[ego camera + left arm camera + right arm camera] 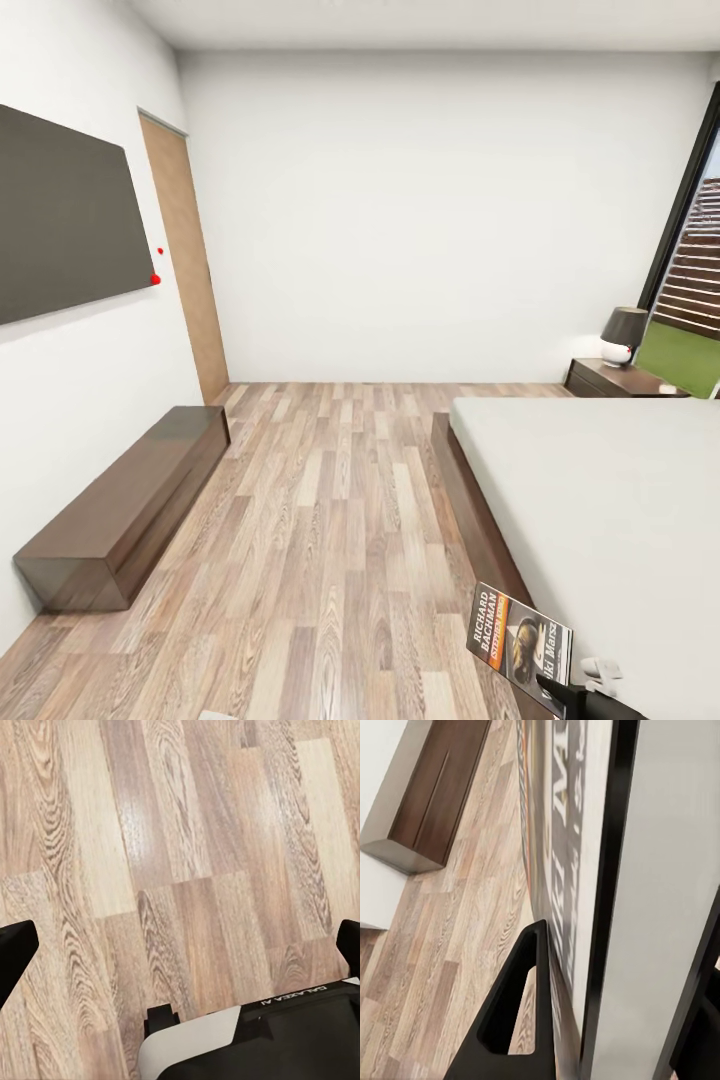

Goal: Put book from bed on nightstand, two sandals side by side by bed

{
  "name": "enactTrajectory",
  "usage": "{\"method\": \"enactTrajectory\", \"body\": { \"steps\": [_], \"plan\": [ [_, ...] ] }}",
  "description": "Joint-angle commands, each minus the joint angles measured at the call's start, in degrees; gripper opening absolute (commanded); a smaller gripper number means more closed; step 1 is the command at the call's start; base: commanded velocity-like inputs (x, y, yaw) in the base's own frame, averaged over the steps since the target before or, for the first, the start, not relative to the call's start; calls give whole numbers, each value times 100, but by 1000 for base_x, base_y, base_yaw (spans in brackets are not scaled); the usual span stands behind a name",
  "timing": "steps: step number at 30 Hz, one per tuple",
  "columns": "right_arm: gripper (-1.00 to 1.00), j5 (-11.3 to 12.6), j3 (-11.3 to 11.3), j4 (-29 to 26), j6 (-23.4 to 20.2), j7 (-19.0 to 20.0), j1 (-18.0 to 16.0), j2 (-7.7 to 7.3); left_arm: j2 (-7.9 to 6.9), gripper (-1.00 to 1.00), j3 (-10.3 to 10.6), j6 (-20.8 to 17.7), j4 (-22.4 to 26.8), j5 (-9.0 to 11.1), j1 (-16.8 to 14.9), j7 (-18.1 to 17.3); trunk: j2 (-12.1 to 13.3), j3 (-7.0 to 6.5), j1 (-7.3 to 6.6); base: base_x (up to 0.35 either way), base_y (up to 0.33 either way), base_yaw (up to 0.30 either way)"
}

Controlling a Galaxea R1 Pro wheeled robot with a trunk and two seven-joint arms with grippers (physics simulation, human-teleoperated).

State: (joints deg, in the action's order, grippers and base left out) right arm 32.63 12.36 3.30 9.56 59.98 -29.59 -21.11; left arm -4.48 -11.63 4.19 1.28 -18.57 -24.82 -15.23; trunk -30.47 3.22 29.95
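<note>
The book [520, 640], a dark paperback with an orange band and white lettering, hangs tilted above the bed's near corner, off the grey mattress. My right gripper [565, 692] is shut on its lower edge. In the right wrist view one dark finger [514, 1016] presses against the lettered cover [564, 832]. The bed [600, 480] fills the right side of the room. A dark brown nightstand [612, 380] stands beyond the bed, by the window. My left gripper [180, 952] hangs open over bare wood floor. The two sandals are out of view.
A black-shaded lamp [622, 335] sits on the nightstand. A long low dark cabinet [125, 510] runs along the left wall under a dark wall screen [60, 215]. A wooden door [185, 260] is beyond it. Plank floor [330, 520] lies between the cabinet and the bed.
</note>
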Motion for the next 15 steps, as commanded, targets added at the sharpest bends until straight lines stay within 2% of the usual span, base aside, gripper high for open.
{"method": "enactTrajectory", "body": {
  "steps": [1,13,15],
  "plan": [
    [-100,40,44,22,43,23,-12,1,-2,100,-50,20,-5,-59,-5,-15,-11,12,3,224,0,0],
    [-100,41,43,22,38,23,-12,2,-3,100,-50,22,-5,-59,-5,-15,-11,12,3,312,0,0],
    [-100,41,44,22,38,26,-12,2,-6,100,-50,21,-5,-59,-5,-15,-11,12,3,189,0,0]
  ]
}}
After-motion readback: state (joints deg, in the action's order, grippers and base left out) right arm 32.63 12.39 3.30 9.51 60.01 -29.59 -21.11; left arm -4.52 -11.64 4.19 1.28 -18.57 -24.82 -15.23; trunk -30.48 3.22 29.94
